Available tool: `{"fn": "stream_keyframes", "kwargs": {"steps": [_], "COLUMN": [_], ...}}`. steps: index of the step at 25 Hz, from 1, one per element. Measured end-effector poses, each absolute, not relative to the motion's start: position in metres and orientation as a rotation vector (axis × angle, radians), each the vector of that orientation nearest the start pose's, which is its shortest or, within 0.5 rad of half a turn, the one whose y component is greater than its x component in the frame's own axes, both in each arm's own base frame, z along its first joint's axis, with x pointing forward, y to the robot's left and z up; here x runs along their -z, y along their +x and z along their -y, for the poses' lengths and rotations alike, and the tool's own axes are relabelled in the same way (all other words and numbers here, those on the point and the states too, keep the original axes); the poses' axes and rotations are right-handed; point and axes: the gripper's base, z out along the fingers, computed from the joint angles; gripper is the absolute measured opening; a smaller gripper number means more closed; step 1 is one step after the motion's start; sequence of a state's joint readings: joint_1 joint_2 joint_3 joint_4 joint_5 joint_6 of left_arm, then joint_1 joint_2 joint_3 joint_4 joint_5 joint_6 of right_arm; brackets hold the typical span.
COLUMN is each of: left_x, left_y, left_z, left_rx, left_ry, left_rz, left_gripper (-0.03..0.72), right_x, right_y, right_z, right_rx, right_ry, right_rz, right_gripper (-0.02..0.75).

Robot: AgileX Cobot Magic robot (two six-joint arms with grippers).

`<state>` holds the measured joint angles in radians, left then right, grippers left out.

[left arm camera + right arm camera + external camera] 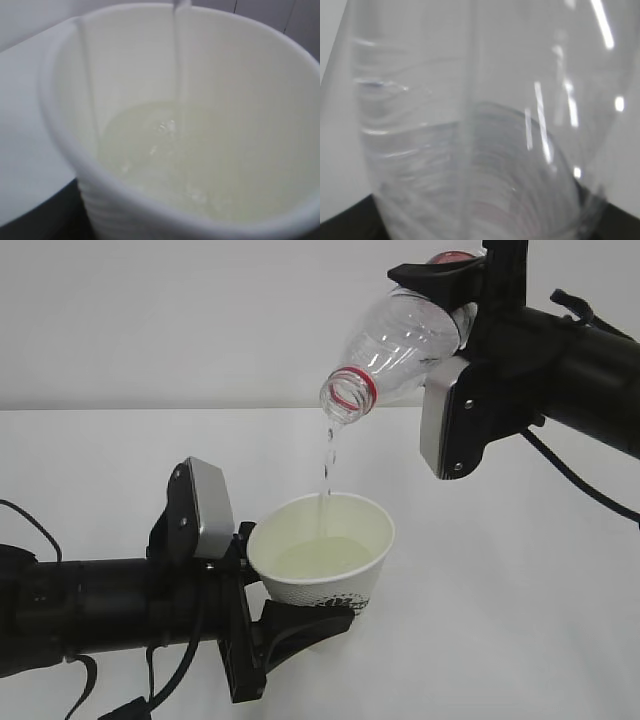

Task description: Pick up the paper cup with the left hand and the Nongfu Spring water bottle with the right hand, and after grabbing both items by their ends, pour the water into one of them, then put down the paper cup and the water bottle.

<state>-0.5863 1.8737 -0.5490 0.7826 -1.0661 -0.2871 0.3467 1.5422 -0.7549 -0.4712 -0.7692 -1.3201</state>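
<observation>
My left gripper (290,615) is shut on the white paper cup (325,560) and holds it upright above the table at lower centre. Higher up on the right, my right gripper (455,300) is shut on the clear Nongfu Spring water bottle (400,345), which tilts mouth-down to the left. A thin stream of water (326,465) falls from its red-ringed mouth into the cup. The left wrist view is filled by the paper cup (250,75), with the water (170,150) pooling pale inside. The right wrist view is filled by the bottle (470,125); dark parts of the jaws show at the lower edges of both.
A white table (520,640) lies under both arms and a plain white wall stands behind. Black cables hang from the left arm at the lower left and from the right arm at the right edge.
</observation>
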Motion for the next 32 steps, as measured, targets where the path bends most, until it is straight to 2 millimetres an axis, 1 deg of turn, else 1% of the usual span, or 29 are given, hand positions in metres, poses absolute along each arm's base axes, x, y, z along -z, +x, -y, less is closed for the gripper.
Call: {"fn": "stream_keyframes", "kwargs": {"steps": [32], "left_x": [-0.1279], "left_y": [0.2119], "left_z": [0.2081], "left_rx": [0.915], "left_ry": [1.115], "left_rz": [-1.579], "left_gripper": [0.489], "right_x": [-0.2628], "right_y": [0.2939], "right_z": [-0.1366], "right_rx": [0.788], "right_ry": [-1.485], "right_rz": [-0.628], "right_gripper": [0.475]}}
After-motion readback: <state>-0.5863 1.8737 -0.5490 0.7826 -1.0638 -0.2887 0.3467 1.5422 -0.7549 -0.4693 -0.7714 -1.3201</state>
